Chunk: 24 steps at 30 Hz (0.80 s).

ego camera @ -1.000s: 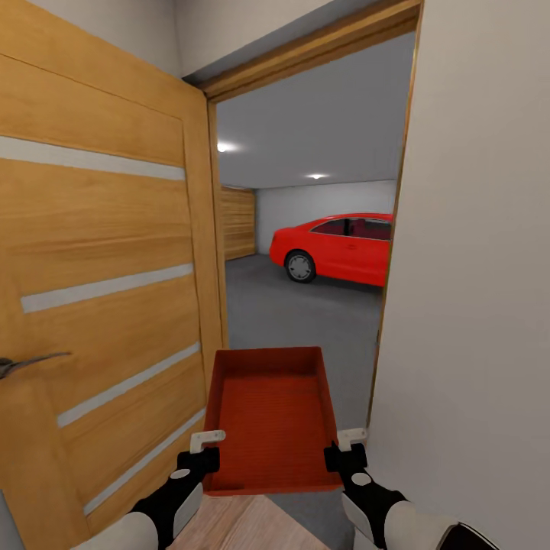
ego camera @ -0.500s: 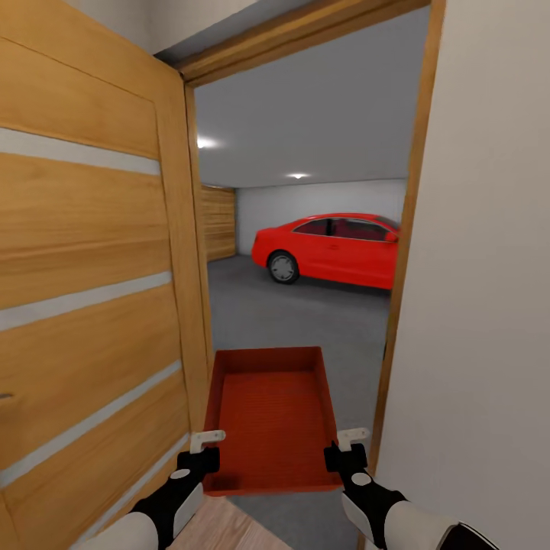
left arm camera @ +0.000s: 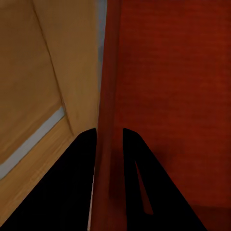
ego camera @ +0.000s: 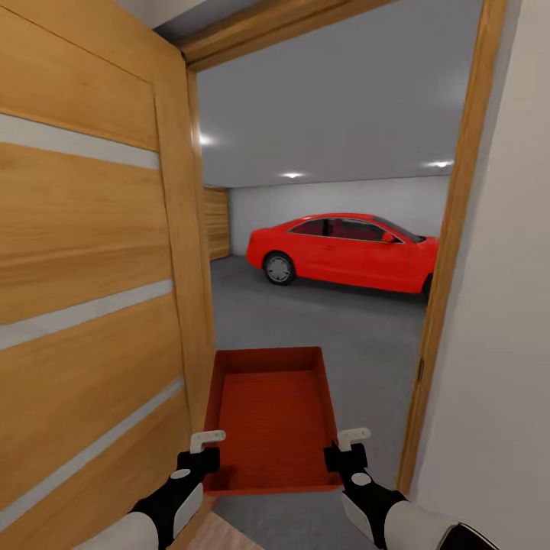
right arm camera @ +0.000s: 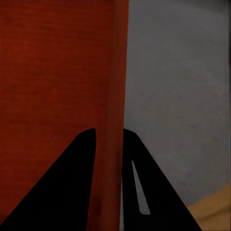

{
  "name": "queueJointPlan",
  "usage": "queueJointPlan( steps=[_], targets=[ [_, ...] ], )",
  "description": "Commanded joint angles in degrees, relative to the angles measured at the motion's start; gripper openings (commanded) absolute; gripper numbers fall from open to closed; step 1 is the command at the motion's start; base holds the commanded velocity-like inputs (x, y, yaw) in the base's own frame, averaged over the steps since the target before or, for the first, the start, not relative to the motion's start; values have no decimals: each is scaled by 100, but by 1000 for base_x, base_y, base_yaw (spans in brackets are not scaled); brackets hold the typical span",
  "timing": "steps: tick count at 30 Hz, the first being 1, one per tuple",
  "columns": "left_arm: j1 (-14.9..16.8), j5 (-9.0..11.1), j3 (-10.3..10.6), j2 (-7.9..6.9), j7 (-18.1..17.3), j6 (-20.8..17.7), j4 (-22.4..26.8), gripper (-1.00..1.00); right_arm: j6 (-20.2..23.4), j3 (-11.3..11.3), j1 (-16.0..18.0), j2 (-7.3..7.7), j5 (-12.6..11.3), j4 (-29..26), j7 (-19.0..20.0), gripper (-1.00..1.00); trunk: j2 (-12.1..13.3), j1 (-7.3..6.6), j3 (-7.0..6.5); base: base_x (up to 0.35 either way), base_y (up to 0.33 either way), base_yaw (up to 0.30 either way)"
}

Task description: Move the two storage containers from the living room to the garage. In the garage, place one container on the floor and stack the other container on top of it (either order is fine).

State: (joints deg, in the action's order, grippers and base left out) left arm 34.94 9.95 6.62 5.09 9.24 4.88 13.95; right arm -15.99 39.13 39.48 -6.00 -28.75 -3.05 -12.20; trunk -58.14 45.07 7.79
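A: Where the head view looks through the doorway, what is being carried?

B: One storage container (ego camera: 271, 416), orange-red and lidless, held level in front of the robot with its far end pointing into the garage (ego camera: 336, 198). It hangs above the dark grey floor (ego camera: 328, 321), right at the threshold. The left gripper (ego camera: 205, 451) has the near left wall, the right gripper (ego camera: 345, 449) the near right wall.

A: And around it?

B: An open wooden door (ego camera: 92, 290) with pale stripes stands close on the left, its edge just beside the container's left wall. The door frame (ego camera: 447, 267) and a pale wall (ego camera: 504, 344) are on the right. Deeper in the garage a red car (ego camera: 344, 252) is parked side-on, well apart from the container, under round ceiling lights (ego camera: 292, 175). A corner of light wood-plank flooring (ego camera: 221, 535) shows between the arms.

A: What does the left wrist view add?

B: The left gripper (left arm camera: 109, 159) has its two dark fingers (left arm camera: 82, 159) on either side of the container's thin left wall (left arm camera: 109, 96), pressed against it, so they are nearly closed and clamped on it. The ribbed inside of the container (left arm camera: 173, 86) is on one side, the wooden door (left arm camera: 43, 72) on the other.

A: And the right wrist view?

B: Same picture mirrored: the right gripper (right arm camera: 109, 159) pinches the right wall (right arm camera: 118, 72) between its fingers (right arm camera: 79, 163), with only the wall's thickness between them. The container's inside (right arm camera: 53, 82) lies on one side, the grey floor (right arm camera: 178, 96) on the other, with a sliver of wooden door frame at the corner.
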Motion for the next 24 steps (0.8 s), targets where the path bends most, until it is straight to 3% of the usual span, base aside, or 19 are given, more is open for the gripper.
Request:
queueJointPlan(
  steps=[1,24],
  targets=[
    [0,-28,116,-43,140,153,11,-100,26,-441,7,-7,-26,-3,24,-100,-6,4,8,282,243,-260],
    [3,-28,116,-43,140,153,11,-100,26,-441,7,-7,-26,-5,24,-100,-6,4,8,281,244,-284]
  ],
)
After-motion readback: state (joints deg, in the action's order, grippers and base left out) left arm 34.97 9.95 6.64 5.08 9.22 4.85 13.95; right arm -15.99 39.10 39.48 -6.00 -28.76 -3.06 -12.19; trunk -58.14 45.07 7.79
